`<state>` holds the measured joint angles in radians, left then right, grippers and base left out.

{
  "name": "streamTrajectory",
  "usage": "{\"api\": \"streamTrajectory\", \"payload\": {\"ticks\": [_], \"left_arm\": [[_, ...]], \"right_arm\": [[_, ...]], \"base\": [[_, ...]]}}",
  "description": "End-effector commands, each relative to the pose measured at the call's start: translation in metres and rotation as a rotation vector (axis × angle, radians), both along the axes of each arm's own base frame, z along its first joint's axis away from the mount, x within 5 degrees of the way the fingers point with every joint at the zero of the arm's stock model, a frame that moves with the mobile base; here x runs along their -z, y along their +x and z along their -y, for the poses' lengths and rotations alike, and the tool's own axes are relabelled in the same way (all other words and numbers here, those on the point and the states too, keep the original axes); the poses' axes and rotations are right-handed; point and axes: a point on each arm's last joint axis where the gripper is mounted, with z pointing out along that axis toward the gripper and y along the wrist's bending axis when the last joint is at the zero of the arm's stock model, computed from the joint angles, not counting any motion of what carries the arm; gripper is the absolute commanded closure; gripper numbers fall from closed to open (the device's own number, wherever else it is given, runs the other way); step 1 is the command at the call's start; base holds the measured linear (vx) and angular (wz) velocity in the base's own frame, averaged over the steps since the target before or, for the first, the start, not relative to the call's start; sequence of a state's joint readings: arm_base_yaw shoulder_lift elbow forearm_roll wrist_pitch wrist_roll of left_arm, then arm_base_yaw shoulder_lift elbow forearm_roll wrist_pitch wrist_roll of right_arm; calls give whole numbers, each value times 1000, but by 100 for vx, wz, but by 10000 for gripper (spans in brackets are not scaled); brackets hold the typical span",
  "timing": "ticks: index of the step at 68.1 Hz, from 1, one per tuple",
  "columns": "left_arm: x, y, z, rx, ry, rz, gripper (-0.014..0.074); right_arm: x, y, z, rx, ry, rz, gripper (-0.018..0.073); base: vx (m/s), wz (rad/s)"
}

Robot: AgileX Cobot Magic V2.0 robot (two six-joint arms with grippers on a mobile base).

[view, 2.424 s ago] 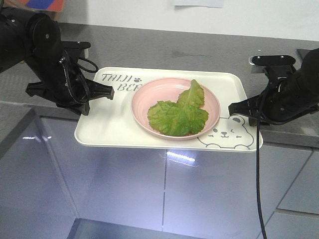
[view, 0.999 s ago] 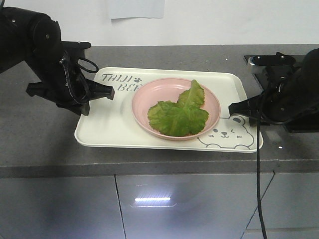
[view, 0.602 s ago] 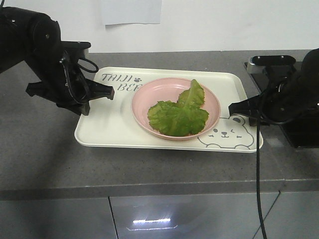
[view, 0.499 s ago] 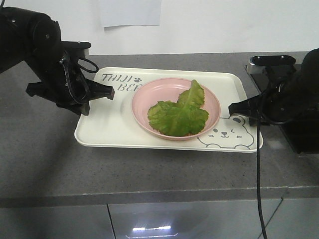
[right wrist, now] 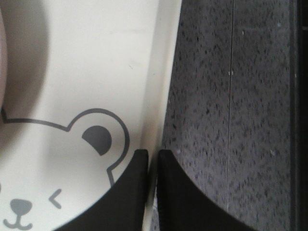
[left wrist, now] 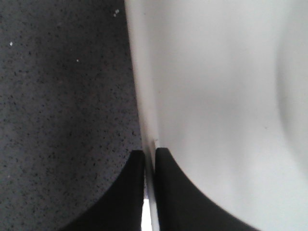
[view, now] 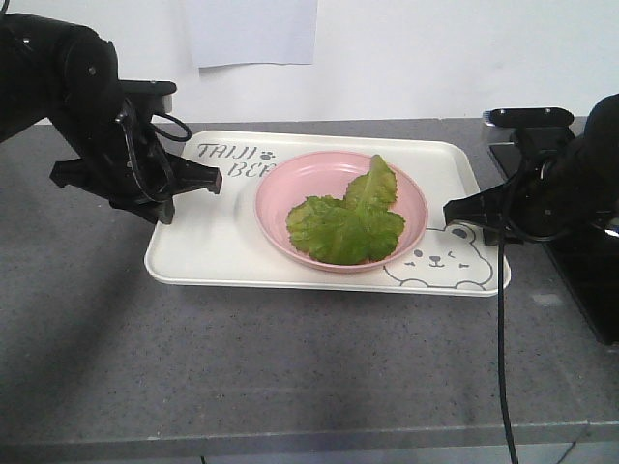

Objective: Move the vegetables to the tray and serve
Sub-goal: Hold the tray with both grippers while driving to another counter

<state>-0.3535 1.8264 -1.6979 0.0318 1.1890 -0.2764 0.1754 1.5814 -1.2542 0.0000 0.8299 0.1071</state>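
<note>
both grippers, left gripper (view: 208, 180) at 9 o'clock and right gripper (view: 455, 211) at 3, pinch the tray (view: 222, 246) rim over the grey bench (view: 290, 358); lettuce leaves (view: 346, 222) lie in the pink plate (view: 290, 188) (mid-tray). uneven lowering could slide the plate.

Plenty of bare counter (view: 242, 358) is left open in front of the tray (view: 208, 246). Both short tray edges are blocked by the left pincer (left wrist: 149, 163) and right pincer (right wrist: 152, 163); a black slab (view: 580, 280) crowds the right.
</note>
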Motion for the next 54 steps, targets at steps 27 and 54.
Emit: {"api": "streamTrajectory", "payload": {"ticks": [27,54], "left_arm": [[-33,-9,3,29,-56,121,603],[-33,-9,3,29,-56,121,603]], "right_arm": [[-27,-1,-1,-21,18,135,564],[-27,-1,-1,-21,18,135,564]], "base": [[11,6],[5,9]]}}
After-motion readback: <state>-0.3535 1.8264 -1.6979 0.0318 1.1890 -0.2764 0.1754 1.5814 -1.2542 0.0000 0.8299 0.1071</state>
